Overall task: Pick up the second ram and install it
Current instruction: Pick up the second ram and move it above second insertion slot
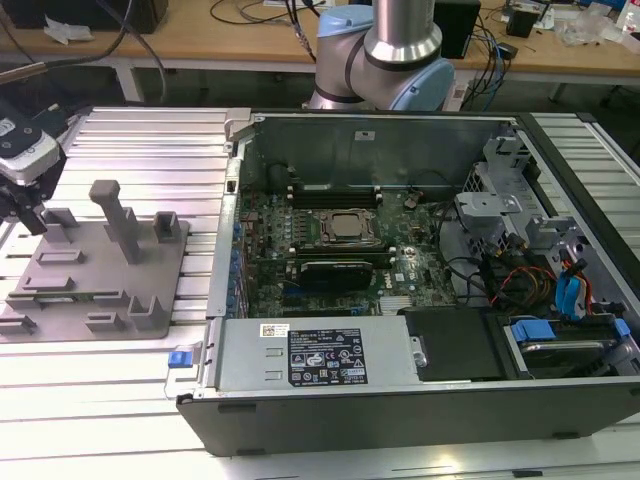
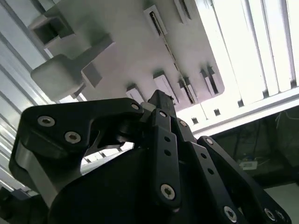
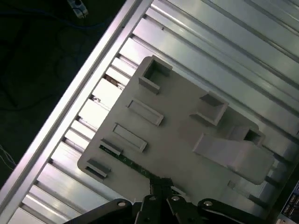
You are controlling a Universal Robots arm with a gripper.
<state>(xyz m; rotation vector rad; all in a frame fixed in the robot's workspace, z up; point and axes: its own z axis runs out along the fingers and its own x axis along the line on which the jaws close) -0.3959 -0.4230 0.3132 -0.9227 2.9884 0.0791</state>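
Observation:
The second ram is a thin green stick lying in a slot holder near the front of the grey fixture plate, at the exterior view's left. The first wrist view has its green edge running between small grey holders. My gripper hangs over the plate's left end, above the ram and apart from it. Its black fingertips meet with nothing between them in the first wrist view, right over the ram's line. In the second wrist view the gripper points at the plate.
An open computer case lies at the exterior view's right with its motherboard exposed: CPU socket, long black memory slots and a black expansion card. A tall grey post rises from the fixture plate. The arm's base stands behind the case.

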